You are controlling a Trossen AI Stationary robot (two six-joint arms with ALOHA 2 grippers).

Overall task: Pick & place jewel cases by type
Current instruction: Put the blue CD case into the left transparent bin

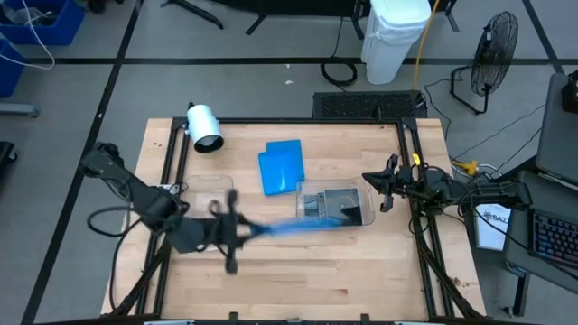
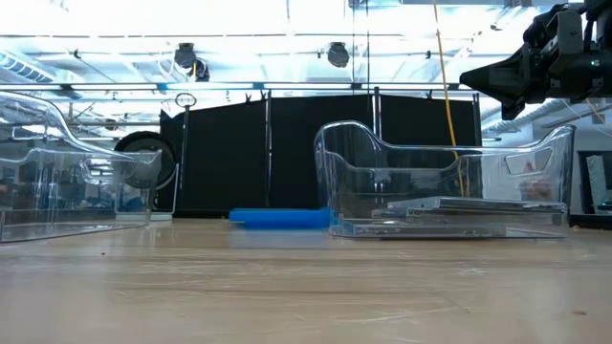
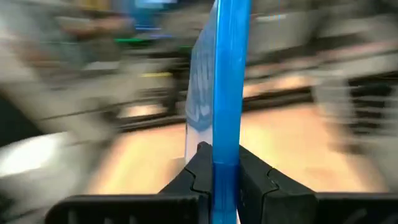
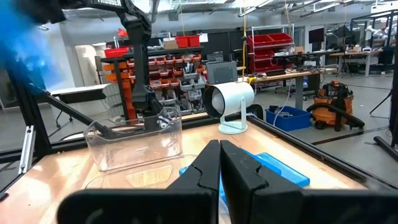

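Observation:
My left gripper point(image 1: 246, 230) is shut on a bright blue jewel case point(image 1: 298, 226), held above the middle of the table between two clear trays. More blue jewel cases point(image 1: 282, 167) lie flat on the wood farther back. The right clear tray point(image 1: 336, 206) holds flat grey jewel cases point(image 2: 459, 205). The left clear tray point(image 1: 203, 191) stands behind my left arm. My right gripper point(image 1: 384, 185) waits shut at the table's right edge, touching nothing. My left gripper pinches the blue case's near edge point(image 3: 225, 163) between its two fingers point(image 3: 199, 171), one on each flat face. The fingers come from the table's left, about level. The case sticks out ahead of them toward the right tray, lifted clear of the table.
A white camera head point(image 1: 205, 126) stands at the table's far left corner. Black frame rails point(image 1: 417, 171) run along the table's sides. Bare wood lies along the near edge point(image 1: 307, 280).

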